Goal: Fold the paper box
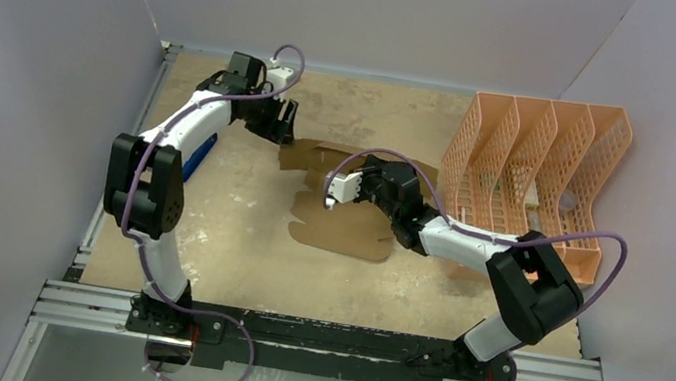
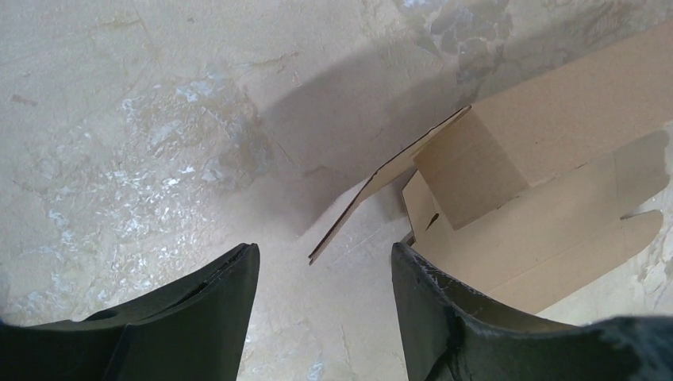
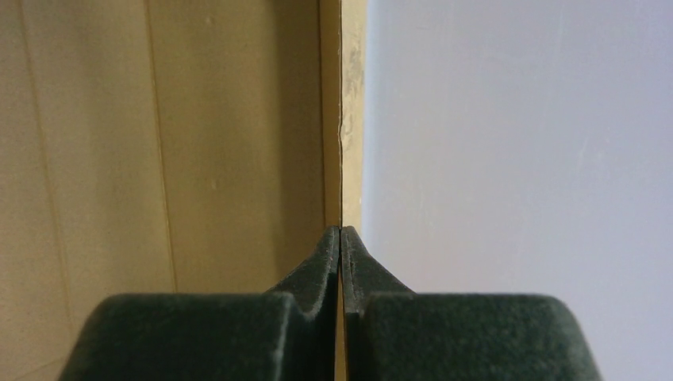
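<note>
The left gripper (image 1: 280, 129) is at the far left corner of the paper box (image 1: 348, 234). Its fingers (image 2: 210, 317) are open wide and hold nothing. One flap (image 2: 381, 178) sticks up just in front of them. The brown box lies partly folded in the middle of the table (image 1: 223, 254). The right gripper (image 3: 341, 232) is closed tight, pinching a thin edge of the box. An orange rack (image 1: 531, 159) stands at the right.

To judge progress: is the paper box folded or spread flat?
Partly folded: the far side of the paper box stands raised, held up by the right gripper.
</note>
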